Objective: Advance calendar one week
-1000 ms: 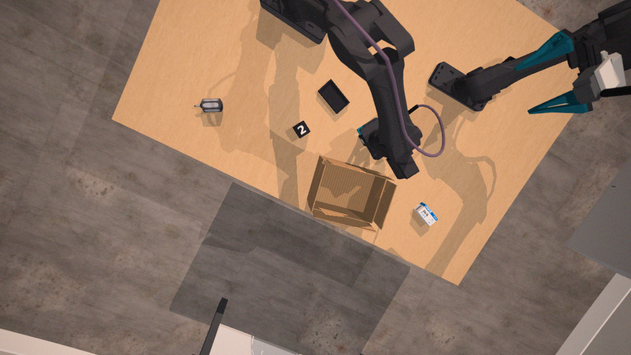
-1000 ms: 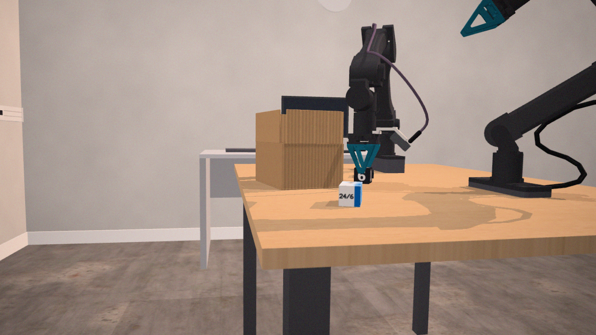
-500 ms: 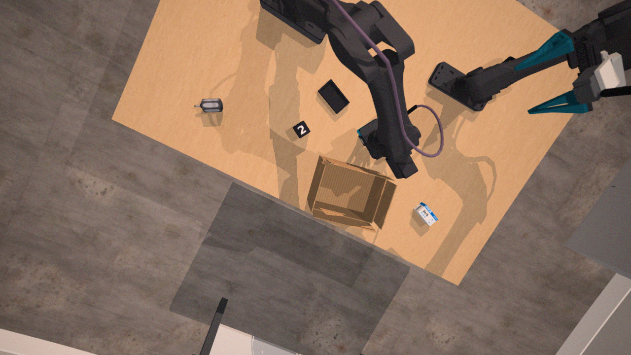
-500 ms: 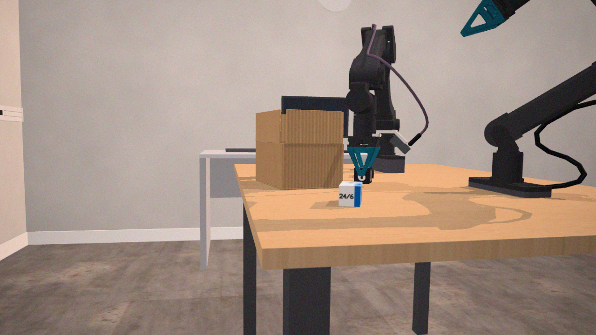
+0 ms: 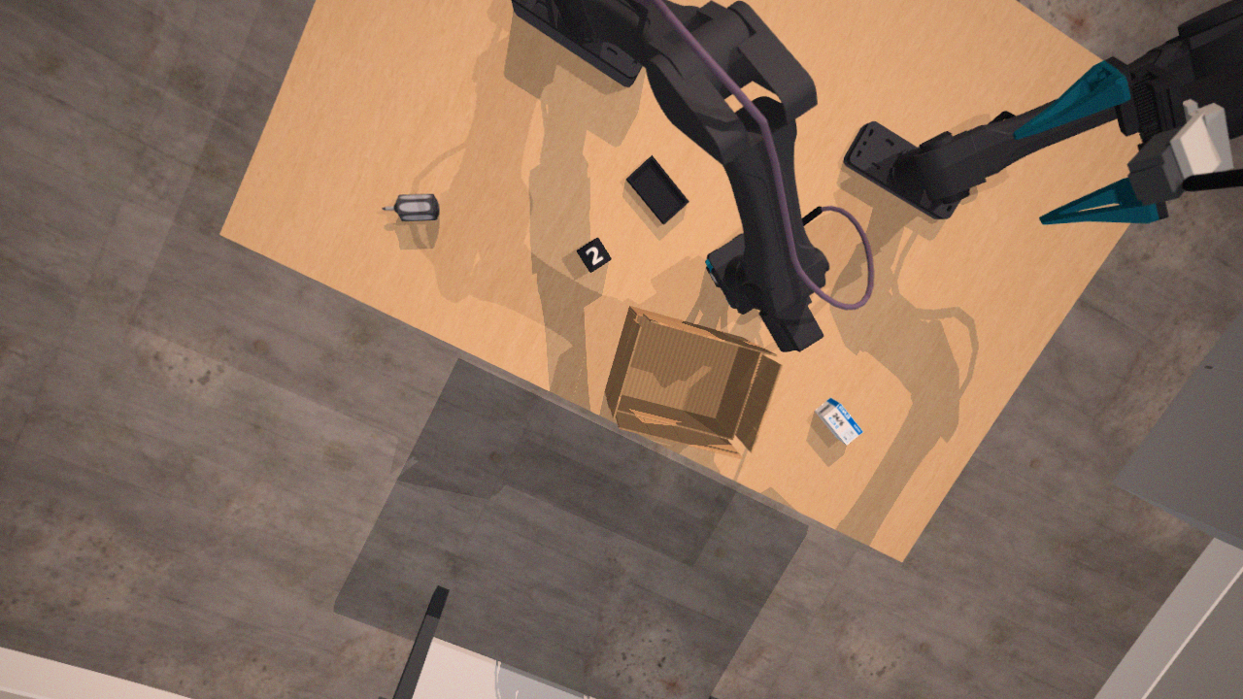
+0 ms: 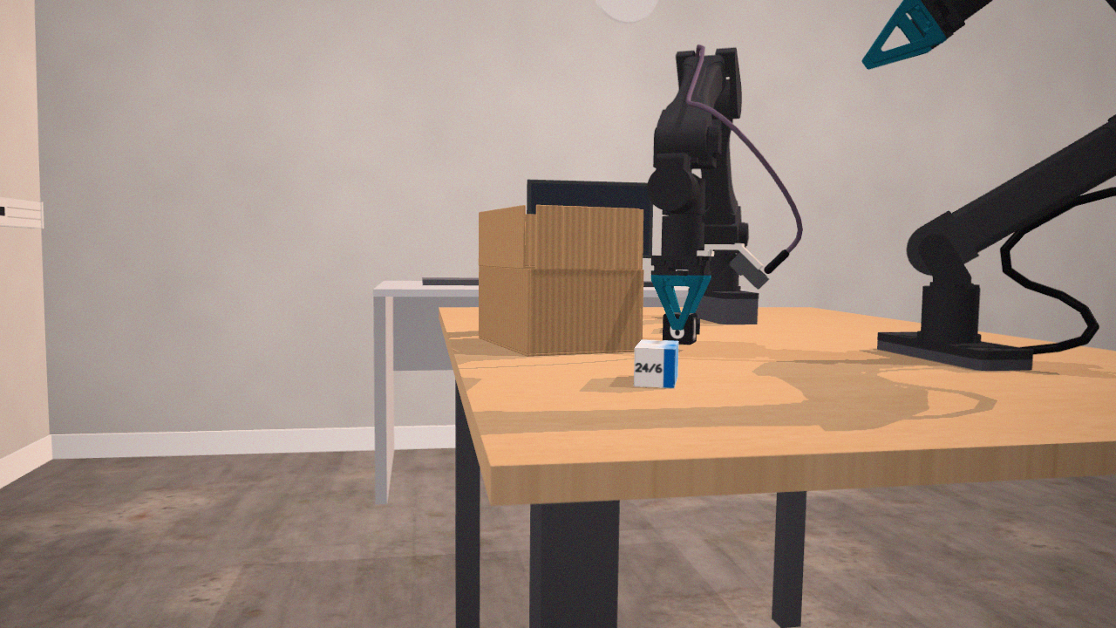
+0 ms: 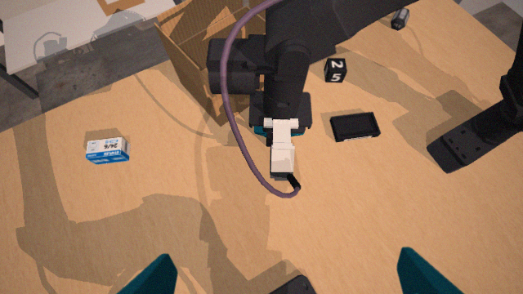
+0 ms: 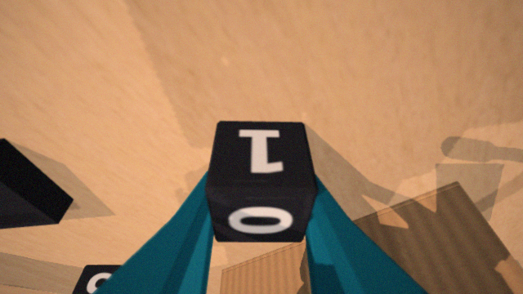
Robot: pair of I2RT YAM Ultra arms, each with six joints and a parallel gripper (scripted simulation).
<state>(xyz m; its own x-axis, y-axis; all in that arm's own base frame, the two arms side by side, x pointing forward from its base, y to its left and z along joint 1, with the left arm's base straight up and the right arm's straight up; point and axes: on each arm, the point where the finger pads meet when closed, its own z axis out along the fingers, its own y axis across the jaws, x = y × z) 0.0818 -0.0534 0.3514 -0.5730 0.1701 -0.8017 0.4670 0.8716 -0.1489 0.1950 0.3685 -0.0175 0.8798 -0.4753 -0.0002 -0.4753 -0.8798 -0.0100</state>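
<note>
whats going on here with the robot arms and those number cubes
The right gripper is closed around a black cube with white digits. A second black cube, also white-numbered, is on the wooden table, outside the black rectangular tray. The left gripper is open and holds nothing. Neither cube is in the tray.

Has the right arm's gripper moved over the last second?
Yes. In the exterior view, the right gripper is slightly lower, its fingertips nearer the height of the staple box's top.
</note>
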